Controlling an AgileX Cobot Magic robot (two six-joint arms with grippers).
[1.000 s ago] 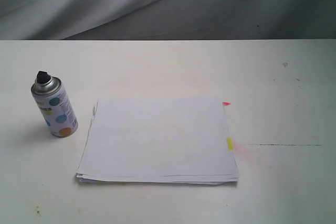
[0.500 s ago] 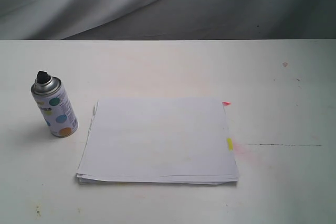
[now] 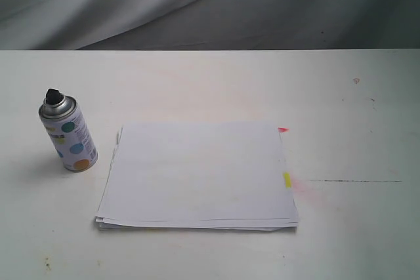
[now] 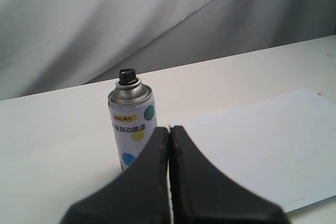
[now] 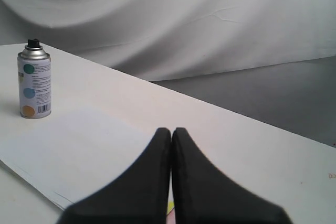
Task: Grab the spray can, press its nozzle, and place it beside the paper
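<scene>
The spray can [image 3: 68,132] stands upright on the white table, just left of the paper [image 3: 200,174]; its black nozzle [image 3: 52,94] tops the silver dome. The paper lies flat mid-table, with pink and yellow tabs on its right edge. Neither arm shows in the exterior view. In the left wrist view my left gripper [image 4: 169,128] is shut and empty, with the spray can [image 4: 132,121] a short way beyond its tips and the paper [image 4: 262,145] beside. My right gripper [image 5: 171,130] is shut and empty off in front of the paper [image 5: 79,145], far from the spray can [image 5: 34,86].
A grey cloth backdrop [image 3: 210,4] hangs behind the table's far edge. A faint pink stain [image 3: 305,188] and a thin dark line [image 3: 354,181] mark the table right of the paper.
</scene>
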